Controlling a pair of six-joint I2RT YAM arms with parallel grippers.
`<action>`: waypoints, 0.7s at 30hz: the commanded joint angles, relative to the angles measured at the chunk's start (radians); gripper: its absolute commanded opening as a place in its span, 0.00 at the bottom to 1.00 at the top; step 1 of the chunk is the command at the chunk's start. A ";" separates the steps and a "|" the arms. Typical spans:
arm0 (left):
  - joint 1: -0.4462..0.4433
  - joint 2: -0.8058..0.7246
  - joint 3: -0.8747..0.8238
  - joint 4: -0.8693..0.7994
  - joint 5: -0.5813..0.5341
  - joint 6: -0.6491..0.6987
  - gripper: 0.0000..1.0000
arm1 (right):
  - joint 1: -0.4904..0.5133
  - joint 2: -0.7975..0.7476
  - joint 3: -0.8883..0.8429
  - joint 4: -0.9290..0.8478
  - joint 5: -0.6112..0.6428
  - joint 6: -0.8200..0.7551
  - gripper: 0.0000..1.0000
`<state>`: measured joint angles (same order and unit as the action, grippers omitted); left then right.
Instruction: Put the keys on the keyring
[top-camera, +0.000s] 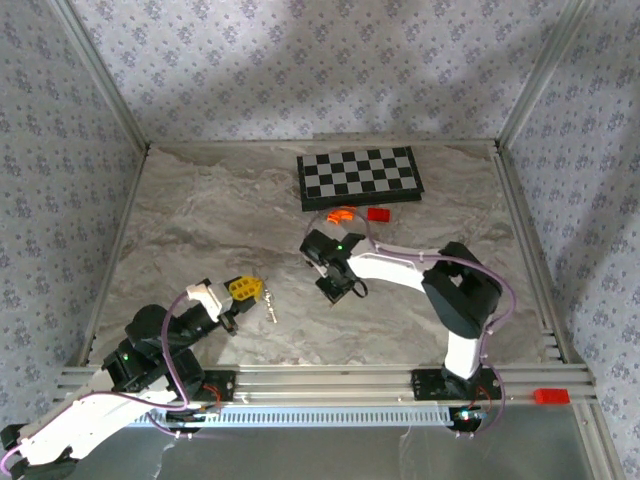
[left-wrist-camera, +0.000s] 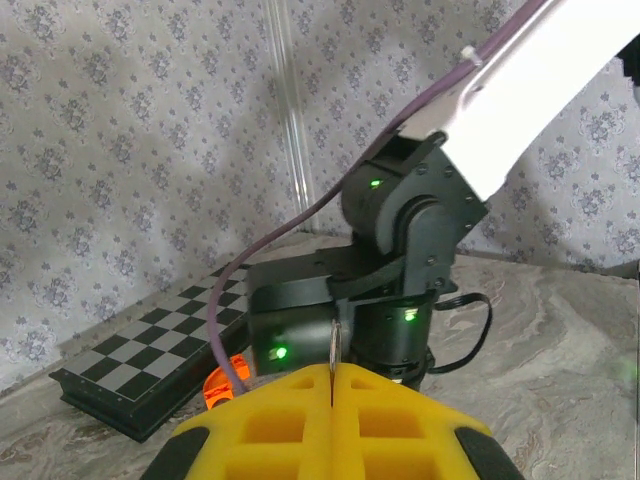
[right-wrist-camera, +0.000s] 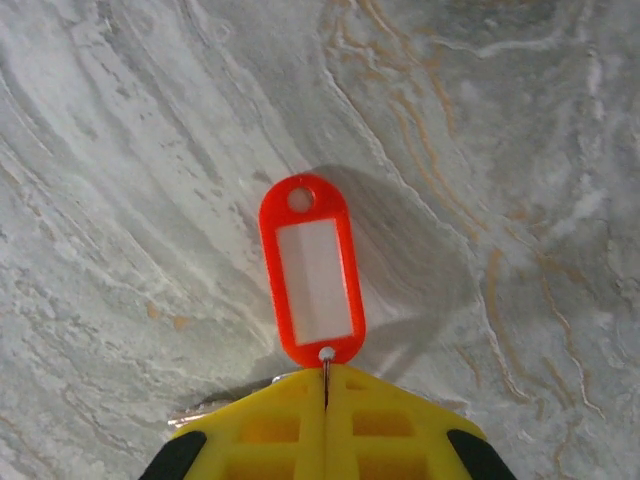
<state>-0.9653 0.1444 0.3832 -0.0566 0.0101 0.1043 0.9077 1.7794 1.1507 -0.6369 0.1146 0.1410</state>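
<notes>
Desk (top-camera: 190, 220): grey-veined marble top, floral-papered walls (top-camera: 300, 60) on three sides. Chessboard (top-camera: 360, 177) at the far edge. Right hand (right-wrist-camera: 326, 378) pinched closed on the metal ring of the keys (right-wrist-camera: 311, 270), red tag over the marble mid-desk. Left hand (left-wrist-camera: 332, 378) closed on the keyring (top-camera: 269, 304), near-left of desk.

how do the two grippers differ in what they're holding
The right gripper pinches a thin metal wire carrying a red tag with a white label; the left gripper pinches a thin metal ring with keys hanging from it. The right gripper points down at the table; the left gripper faces across it toward the chessboard. Both are shut, with yellow pads.
</notes>
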 joint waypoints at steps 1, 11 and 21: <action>-0.009 -0.003 0.008 0.028 -0.002 -0.001 0.00 | 0.008 -0.109 -0.123 0.219 0.010 0.045 0.00; -0.010 -0.002 0.011 0.032 0.000 -0.008 0.00 | -0.027 -0.356 -0.601 0.957 -0.095 0.166 0.00; -0.010 0.009 0.020 0.029 0.002 -0.006 0.00 | -0.033 -0.307 -0.783 1.281 -0.092 0.227 0.01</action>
<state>-0.9653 0.1478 0.3828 -0.0566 0.0105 0.1040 0.8772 1.4643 0.3901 0.4961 0.0288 0.3340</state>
